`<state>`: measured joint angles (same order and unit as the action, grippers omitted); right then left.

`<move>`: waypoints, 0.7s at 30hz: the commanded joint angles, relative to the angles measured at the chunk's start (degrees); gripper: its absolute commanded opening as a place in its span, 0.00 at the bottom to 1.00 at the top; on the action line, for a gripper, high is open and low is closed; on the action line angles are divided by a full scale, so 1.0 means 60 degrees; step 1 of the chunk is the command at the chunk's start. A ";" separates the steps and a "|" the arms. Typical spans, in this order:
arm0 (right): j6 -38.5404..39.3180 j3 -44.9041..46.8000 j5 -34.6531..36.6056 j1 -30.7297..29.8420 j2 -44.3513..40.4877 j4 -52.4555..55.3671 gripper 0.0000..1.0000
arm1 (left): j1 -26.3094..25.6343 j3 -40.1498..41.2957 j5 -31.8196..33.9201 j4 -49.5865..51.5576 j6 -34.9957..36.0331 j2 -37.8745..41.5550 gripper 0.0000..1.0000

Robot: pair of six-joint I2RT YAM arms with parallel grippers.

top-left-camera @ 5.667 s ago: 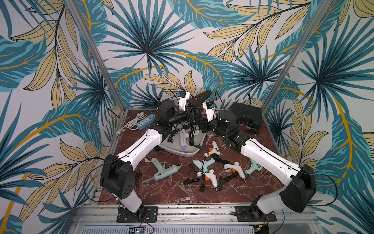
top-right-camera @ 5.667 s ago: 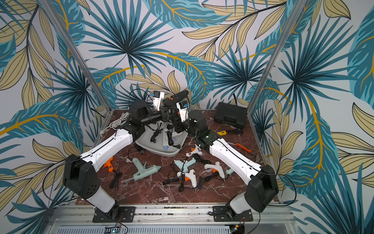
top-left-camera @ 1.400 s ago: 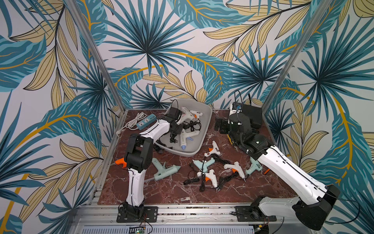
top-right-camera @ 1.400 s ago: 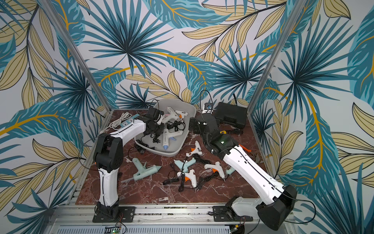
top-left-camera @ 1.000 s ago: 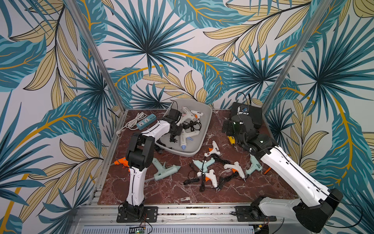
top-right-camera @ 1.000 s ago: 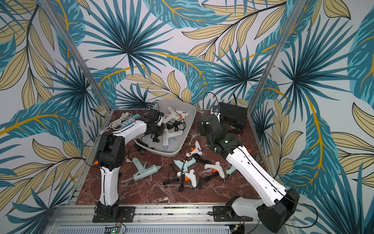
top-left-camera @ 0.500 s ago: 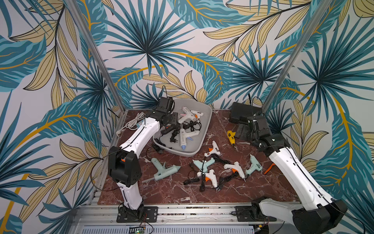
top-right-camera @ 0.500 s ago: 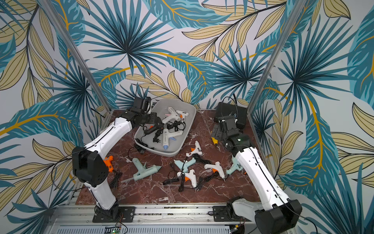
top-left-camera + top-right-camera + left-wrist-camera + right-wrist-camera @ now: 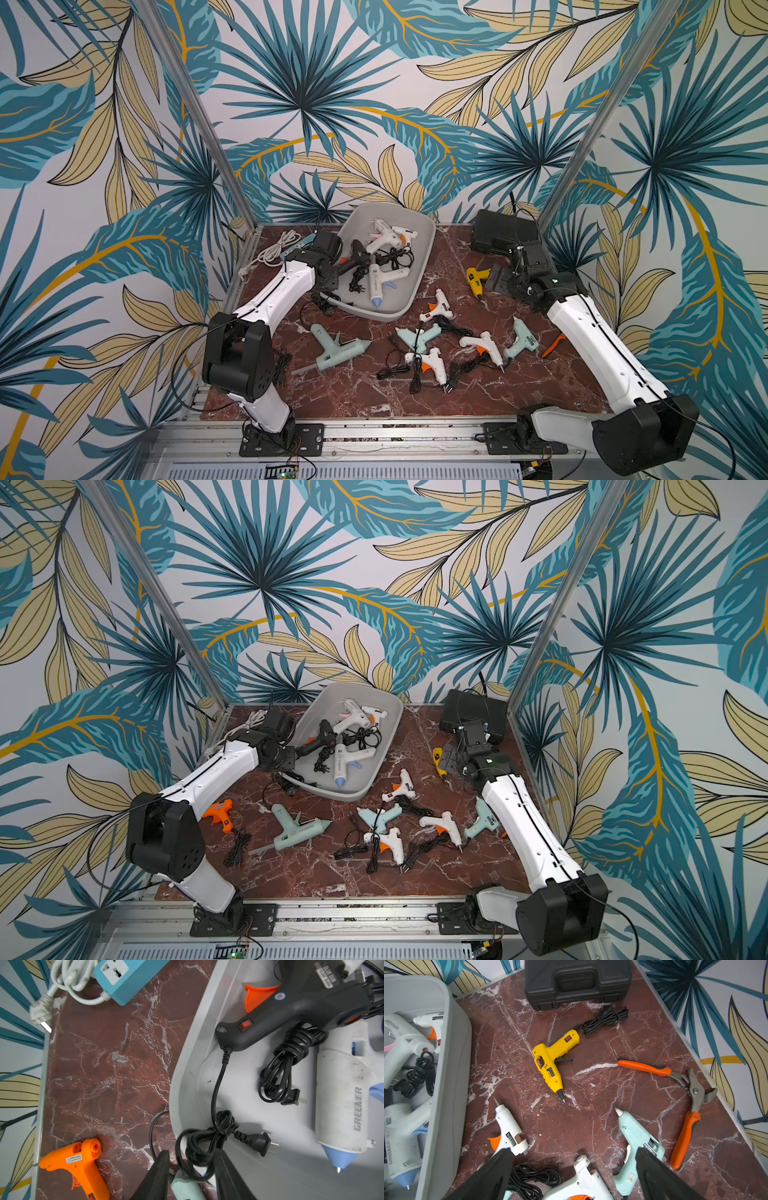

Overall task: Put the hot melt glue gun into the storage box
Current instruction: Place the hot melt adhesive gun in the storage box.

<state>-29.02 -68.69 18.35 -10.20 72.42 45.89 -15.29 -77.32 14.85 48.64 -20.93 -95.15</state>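
Presently the left gripper (image 9: 191, 1153) is hovering at the rim of the storage box (image 9: 386, 206). Its jaws are standing narrowly apart astride the cord bundle (image 9: 218, 1132) spilling over the wall, probably to tuck it in; whether they are pinching it I cannot tell. The black glue gun (image 9: 301, 1001), orange-triggered and red-switched, is lying inside against that wall. Further right, the yellow glue gun (image 9: 550, 1061) is lying flat on the marble table (image 9: 591, 1126). The right gripper (image 9: 573, 1150) is hanging wide open and empty, likely lining up on it.
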 commanded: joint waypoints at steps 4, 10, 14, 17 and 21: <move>-0.0130 0.0306 0.0168 0.0059 0.0228 0.0142 0.95 | -0.0001 0.0218 -0.0890 -0.0833 -0.0206 -0.0218 0.36; -0.0203 0.0363 0.0198 0.0089 0.0453 0.0045 0.94 | -0.0014 0.0288 -0.1852 -0.1350 -0.0360 -0.0572 0.26; -0.0189 0.0345 0.0177 0.0088 0.0538 -0.0115 0.91 | -0.0008 0.0377 -0.2600 -0.1720 -0.0365 -0.0814 0.16; -0.0116 0.0294 0.0168 0.0092 0.0706 -0.0212 0.90 | -0.0024 0.0253 -0.2995 -0.1909 -0.0253 -0.1024 0.11; 0.0048 0.0080 0.0165 0.0103 0.1163 -0.0299 0.91 | -0.0112 -0.0307 -0.2908 -0.1754 0.0050 -0.1466 0.25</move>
<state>-29.52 -67.59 18.61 -9.76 77.49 44.82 -15.40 -77.60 -0.47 37.23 -21.78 -100.97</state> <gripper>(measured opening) 0.906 0.215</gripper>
